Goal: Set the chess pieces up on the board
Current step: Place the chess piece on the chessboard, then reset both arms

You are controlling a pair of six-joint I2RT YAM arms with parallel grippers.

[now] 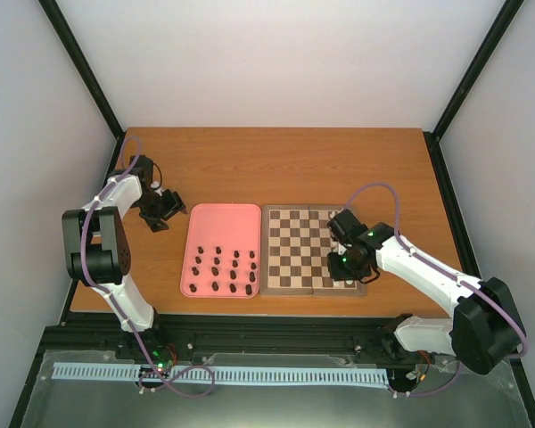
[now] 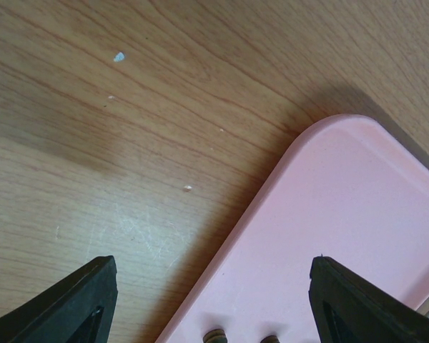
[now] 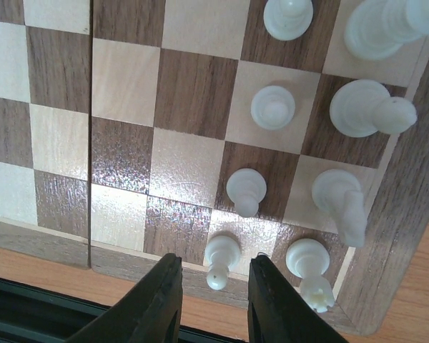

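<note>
- The board (image 1: 296,239) lies flat on the wooden table (image 1: 276,165), just to the right of the pink tray (image 1: 221,218), their long edges nearly touching.
- Our right gripper (image 3: 216,260) hangs low over the board's near right corner.
- Its fingers (image 3: 161,304) stand narrowly apart on either side of a white pawn (image 3: 222,251), which stands upright on a light square at the board's edge.
- In the right wrist view we see a sliver of board between the pawn and each finger, so we read this hand as slightly parted and not gripping.
- Other white pieces (image 3: 372,107) fill that corner. The taller ones stand in a line along the border, and pawns stand in the next line inward, with the straddled pawn last in that line.
- The dark pieces (image 1: 234,265) stand in loose rows in the near half of the pink tray, well apart from the board's white ones.
- Our left gripper (image 2: 214,266) hovers at the tray's far left corner, jaws wide and holding nothing.
- Below it we see bare wood and the tray's rounded rim, with the tops of two dark pieces at the bottom edge of the left wrist view.
</note>
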